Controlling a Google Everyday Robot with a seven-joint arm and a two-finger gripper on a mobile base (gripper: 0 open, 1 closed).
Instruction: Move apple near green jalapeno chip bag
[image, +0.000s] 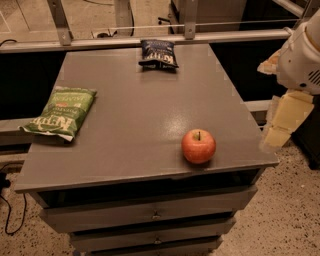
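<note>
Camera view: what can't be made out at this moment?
- Gripper, hanging right of the table beside the apple: its arm is cut off by the right edge.
- Blue bag: lettering too small to read.
- Green bag: fine print too small to read.
- Drawers: the lowest is cut off by the bottom edge.

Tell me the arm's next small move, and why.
Probably swing the gripper left, over the apple. The gripper hangs beyond the right edge of the table, while the apple sits untouched near the front right corner, far from the green jalapeno chip bag at the left edge.
</note>
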